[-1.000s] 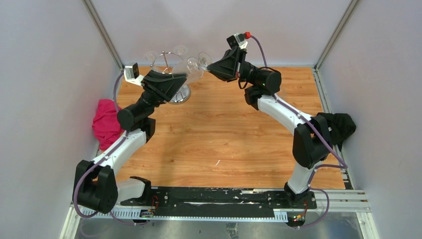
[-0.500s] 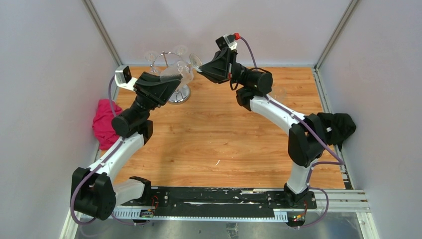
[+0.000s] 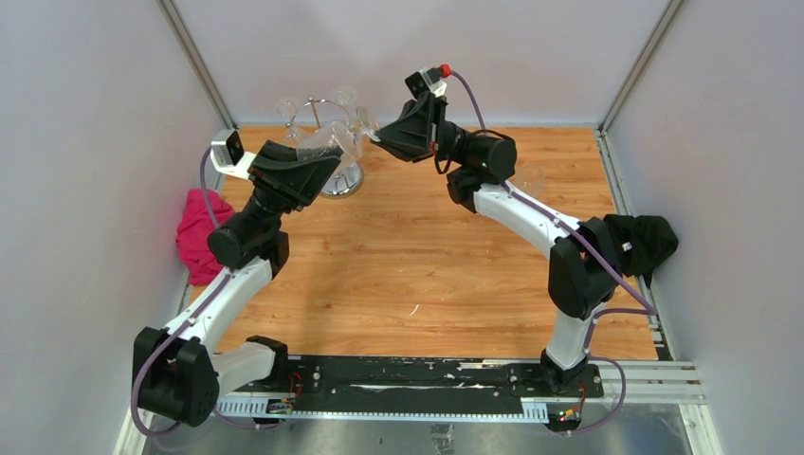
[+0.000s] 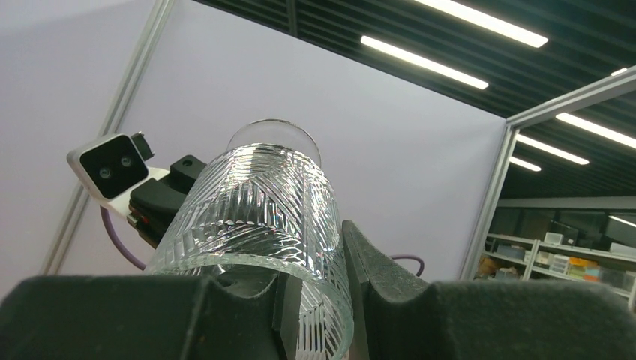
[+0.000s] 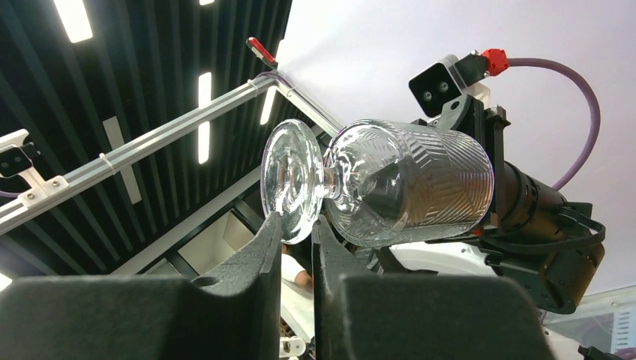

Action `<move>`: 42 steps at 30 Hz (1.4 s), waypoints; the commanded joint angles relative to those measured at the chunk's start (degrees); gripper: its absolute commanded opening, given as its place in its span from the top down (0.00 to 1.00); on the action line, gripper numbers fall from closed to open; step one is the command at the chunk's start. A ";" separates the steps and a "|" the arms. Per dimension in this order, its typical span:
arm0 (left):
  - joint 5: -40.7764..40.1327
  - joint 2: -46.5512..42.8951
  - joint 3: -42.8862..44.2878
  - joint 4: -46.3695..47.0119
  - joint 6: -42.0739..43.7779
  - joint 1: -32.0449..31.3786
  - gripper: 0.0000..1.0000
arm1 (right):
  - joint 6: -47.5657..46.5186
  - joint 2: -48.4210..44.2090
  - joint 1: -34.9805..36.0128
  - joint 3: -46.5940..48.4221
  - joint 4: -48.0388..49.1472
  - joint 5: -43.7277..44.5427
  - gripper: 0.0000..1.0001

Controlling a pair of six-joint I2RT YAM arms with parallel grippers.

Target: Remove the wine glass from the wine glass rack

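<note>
Glass (image 3: 343, 136) is in the air over the table's (image 3: 427, 246) far-left corner. It's held sideways btwn both arms, just right of the rack's (image 3: 342, 182) top ring.

Top cam: left gripper (image 3: 320, 154) is at the bowl end, right gripper (image 3: 377, 140) at the foot end. Rack stands on its round base at that corner w/ at least two other glasses (image 3: 287, 106) hanging on it. Whether the glass touches the ring can't be told from here, too much overlap.

Left wrist cam: cut-pattern bowl's wall fills the gap btwn the left fingers (image 4: 375, 262), rim toward the cam. They look closed on the bowl's wall at the rim, one inside and one outside. No rack wire in shot.

Right wrist cam: right fingers (image 5: 259, 255) pinch the edge of the round foot, nearly shut. Stem and bowl lie level beyond them. No hook or wire shows round the foot or stem.

Progress, as a judgement: main step looks done, i.e. the glass appears free of the rack and carried by both grippers. Left to do, prob.: move it clear of the ring and other glasses, then set it down on open table. Risk is the thin stem + two-arm hold, since arms pulling apart or twisting could stress it.
</note>
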 commanded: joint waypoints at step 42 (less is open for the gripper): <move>-2.61 -8.12 14.78 -60.29 36.95 -6.69 1.00 | -26.28 -17.92 -21.93 -18.10 -28.88 -11.73 0.48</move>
